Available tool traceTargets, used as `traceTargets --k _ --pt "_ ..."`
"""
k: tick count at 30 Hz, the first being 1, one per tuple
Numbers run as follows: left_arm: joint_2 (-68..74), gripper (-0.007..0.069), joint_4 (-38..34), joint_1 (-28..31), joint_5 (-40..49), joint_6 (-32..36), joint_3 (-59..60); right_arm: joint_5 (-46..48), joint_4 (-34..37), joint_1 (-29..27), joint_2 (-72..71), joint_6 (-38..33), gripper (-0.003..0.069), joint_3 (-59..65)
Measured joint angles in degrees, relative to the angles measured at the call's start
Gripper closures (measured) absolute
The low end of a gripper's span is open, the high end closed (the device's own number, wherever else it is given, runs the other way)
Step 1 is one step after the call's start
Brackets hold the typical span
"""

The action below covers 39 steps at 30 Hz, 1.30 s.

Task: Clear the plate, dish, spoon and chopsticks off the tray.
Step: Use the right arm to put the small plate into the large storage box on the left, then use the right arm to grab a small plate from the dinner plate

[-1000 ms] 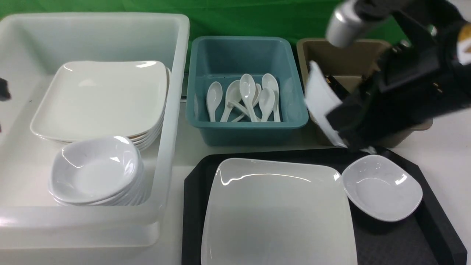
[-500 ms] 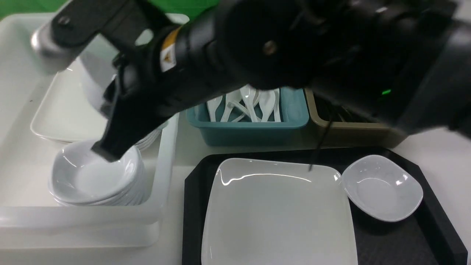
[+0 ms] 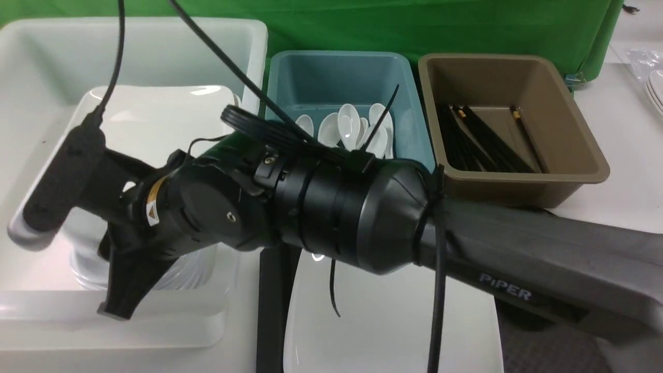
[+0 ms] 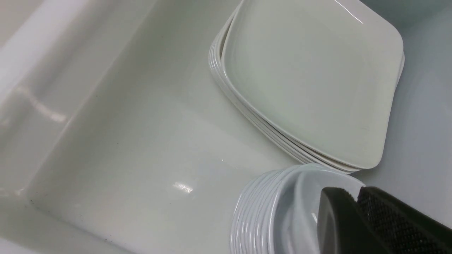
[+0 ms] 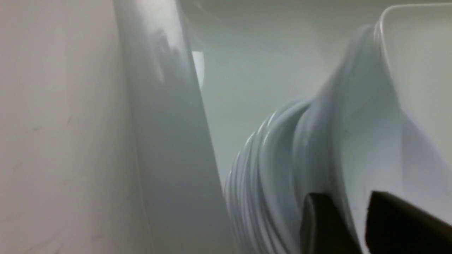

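Observation:
My right arm (image 3: 321, 207) reaches across the tray (image 3: 269, 311) into the white tub (image 3: 129, 46). There my right gripper (image 5: 348, 197) stands open, its fingers on either side of the rim of a small white dish (image 5: 370, 141). That dish lies on top of the stack of dishes (image 5: 261, 169). My left gripper (image 4: 355, 195) hovers shut and empty well to the left of the same stack (image 4: 261, 211). The large square plate (image 3: 388, 321) lies on the tray, partly hidden by the arm. The arm also hides the tray's right part. Spoons (image 3: 347, 122) and chopsticks (image 3: 481, 145) lie in tubs behind the tray.
A pile of large square plates (image 4: 310, 81) sits in the white tub behind the dishes. The teal tub (image 3: 336, 72) holds several spoons, and the brown tub (image 3: 518, 77) holds the chopsticks. More white plates show at the far right edge (image 3: 655, 88).
My right arm swung from over the brown tub across to the white tub, carrying a small dish down onto the stack. Its jaws have come apart. The left gripper stayed shut.

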Motion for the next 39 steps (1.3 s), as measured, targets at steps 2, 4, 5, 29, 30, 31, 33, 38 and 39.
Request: traceTargets --k 2,4,5,29,30,31,33,38,39 --pt "-0.06 0.0571 -0.17 0.0 0.0 0.11 0.0 0.43 0.0 0.0 -0.37 0.74 0.0253 0.0" --pt "-0.17 0.0571 -0.27 0.0 0.0 0.37 0.0 2.18 -0.14 0.0 -1.37 2.38 0.013 0.0" --pt "-0.17 0.0571 -0.31 0.0 0.0 0.59 0.0 4.17 -0.08 0.0 -2.43 3.42 0.0069 0.0" --pt "-0.17 0.0571 3.96 -40.1 1.96 4.55 0.0 40.59 -19.09 -32.71 -32.03 17.38 0.0469 31.5" --pt "-0.17 0.0571 3.94 -40.81 1.96 4.4 0.0 39.29 -19.09 -34.07 -32.19 17.51 0.0417 34.46" --pt "-0.17 0.0571 3.87 -41.03 1.9 4.32 0.0 37.85 -19.03 -34.72 -32.17 17.73 0.0384 36.67" --pt "-0.17 0.0571 3.84 -41.18 1.59 4.27 0.0 33.96 -18.97 -35.88 -32.17 18.42 0.0298 40.74" --pt "-0.17 0.0571 4.87 -41.18 1.29 3.91 0.0 20.88 -18.48 -36.46 -32.17 18.67 0.0127 50.72" --pt "-0.17 0.0571 4.99 -41.18 1.29 3.91 0.0 18.56 -18.48 -36.46 -32.17 18.67 0.0118 52.04"
